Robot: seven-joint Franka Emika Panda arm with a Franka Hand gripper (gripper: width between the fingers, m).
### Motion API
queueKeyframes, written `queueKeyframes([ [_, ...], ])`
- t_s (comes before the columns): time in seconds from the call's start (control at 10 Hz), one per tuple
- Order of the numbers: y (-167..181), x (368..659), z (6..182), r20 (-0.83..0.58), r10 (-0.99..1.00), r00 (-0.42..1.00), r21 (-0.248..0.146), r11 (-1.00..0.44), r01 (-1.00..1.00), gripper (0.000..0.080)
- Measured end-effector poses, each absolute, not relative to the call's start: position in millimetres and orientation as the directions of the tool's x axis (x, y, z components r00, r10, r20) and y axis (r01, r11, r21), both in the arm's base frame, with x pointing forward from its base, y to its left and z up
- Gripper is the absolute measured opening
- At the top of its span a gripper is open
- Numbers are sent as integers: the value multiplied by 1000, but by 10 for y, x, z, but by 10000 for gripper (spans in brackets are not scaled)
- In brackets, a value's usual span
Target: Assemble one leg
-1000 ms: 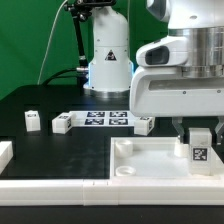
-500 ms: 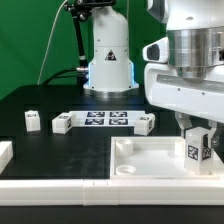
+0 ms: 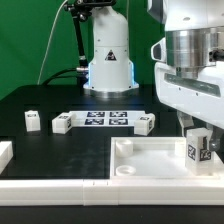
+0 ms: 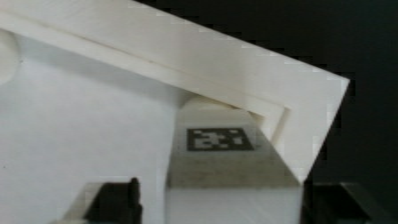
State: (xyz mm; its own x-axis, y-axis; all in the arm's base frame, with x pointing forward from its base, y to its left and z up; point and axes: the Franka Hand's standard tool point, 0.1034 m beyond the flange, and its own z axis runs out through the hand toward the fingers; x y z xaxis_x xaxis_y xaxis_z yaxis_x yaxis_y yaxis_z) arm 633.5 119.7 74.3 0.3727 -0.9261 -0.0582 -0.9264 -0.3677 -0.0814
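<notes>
Nearest to me a low white rail point(image 3: 60, 186) runs along the front edge of the black table point(image 3: 70, 150), and just behind it, toward the exterior view's right, lies the wide white panel point(image 3: 150, 160) with its raised rim and a round socket in its near corner. At the panel's near right corner stands the leg point(image 3: 198, 148), upright, its tag facing front, and the gripper point(image 3: 197, 135) is opening around it, a finger on each side; the wrist view shows the same leg point(image 4: 221, 150) sitting at the panel's point(image 4: 89, 130) corner between the two dark fingertips point(image 4: 118, 200). Compared with a second ago, the arm has turned at the wrist and the leg sits slightly rotated. Left of the panel the table is bare black. Farther back, the marker board point(image 3: 105, 119) lies flat, with three more small posts point(image 3: 33, 120) near it. Behind stands the arm's white base point(image 3: 108, 60), against a green curtain point(image 3: 35, 40).
</notes>
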Motion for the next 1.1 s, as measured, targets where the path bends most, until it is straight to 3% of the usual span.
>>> queueKeyframes([
  [0.1, 1204, 6330, 748, -54, -903, 425, -77, -421, -904, 554],
  [0.2, 1216, 6326, 767, -55, -853, 519, -68, -516, -854, 630],
  [0.4, 1213, 6337, 782, -26, -674, 738, -70, -735, -674, 646],
  [0.6, 1204, 6353, 796, -6, -498, 867, -68, -865, -497, 648],
  [1.1, 1171, 6356, 779, 31, -1, 1000, -24, -1000, 0, 648],
])
